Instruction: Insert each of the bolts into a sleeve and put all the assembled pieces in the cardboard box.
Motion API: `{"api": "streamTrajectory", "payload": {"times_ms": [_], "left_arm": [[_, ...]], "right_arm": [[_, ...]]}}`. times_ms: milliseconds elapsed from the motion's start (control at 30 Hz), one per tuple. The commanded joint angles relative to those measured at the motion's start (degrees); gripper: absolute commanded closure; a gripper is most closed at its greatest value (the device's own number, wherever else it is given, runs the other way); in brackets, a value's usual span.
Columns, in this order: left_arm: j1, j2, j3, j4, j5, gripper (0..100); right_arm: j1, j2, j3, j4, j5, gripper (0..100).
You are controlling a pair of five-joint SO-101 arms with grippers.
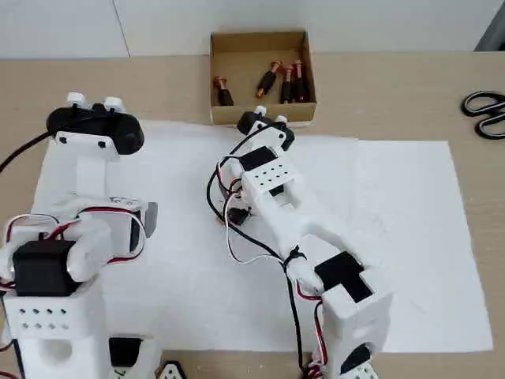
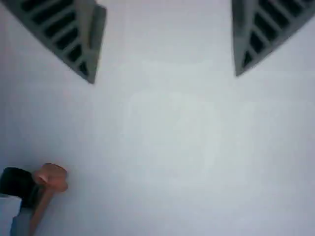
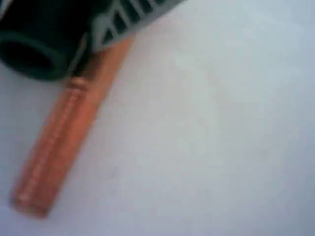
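Cardboard box (image 1: 245, 59), upper centre of high view: four assembled pieces (image 1: 268, 80) counted inside. One bolt (image 3: 64, 132) and one sleeve (image 3: 34, 49) seen close together against white paper (image 1: 394, 237). Left gripper (image 2: 164, 77) spread wide, nothing held. Right gripper (image 3: 123, 22) cut off; grip cannot be told.

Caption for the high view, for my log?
Four assembled pieces in the cardboard box; one arm stretched over the white paper, its tip by the box's front edge.
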Motion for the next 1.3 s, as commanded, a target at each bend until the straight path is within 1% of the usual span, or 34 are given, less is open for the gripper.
{"api": "streamTrajectory", "payload": {"times_ms": [0,300,433,467,600,667,767,867,967,1100,1133,1167,1267], "left_arm": [[0.4,-1.1,-2.2,0.8,0.4,83],[0.4,-1.1,-2.2,0.8,0.4,83],[0.3,-1.1,-2.2,0.8,0.4,83],[0.3,-1.1,-2.2,0.8,0.4,83],[0.4,-1.1,-2.2,0.8,0.4,83],[0.5,-1.1,-2.2,0.7,0.4,83],[0.5,-1.1,-2.2,0.7,0.4,83],[0.5,-1.1,-2.2,0.7,0.4,83],[0.5,-1.1,-2.2,0.8,0.4,83],[0.5,-1.1,-2.2,0.8,0.4,83],[0.5,-1.1,-2.2,0.8,0.4,83],[0.5,-1.1,-2.2,0.8,0.4,83],[0.6,-1.1,-2.2,0.7,0.4,83]], "right_arm": [[0.9,1.0,0.4,2.2,0.2,88.3],[1.1,1.3,0.6,2.7,0.2,88.7],[2.7,0.8,0.2,5.8,0.8,88.9],[3.5,0.8,-0.4,6.6,2.4,89.1],[6.8,0.8,-6.9,14.2,10.8,95.5],[8.2,0.8,-11.0,18.9,13.5,95.5],[9.6,0.8,-16.4,24.0,15.2,95.7],[10.2,0.9,-20.5,26.7,16.5,95.9],[11.5,0.9,-21.5,26.8,17.5,96.1],[14.8,1.3,-21.5,25.2,17.8,99.5],[16.0,1.3,-21.5,25.2,19.2,99.4],[17.2,1.3,-21.5,25.7,22.1,99.4],[19.2,1.6,-21.4,25.1,34.9,99.4]]}}
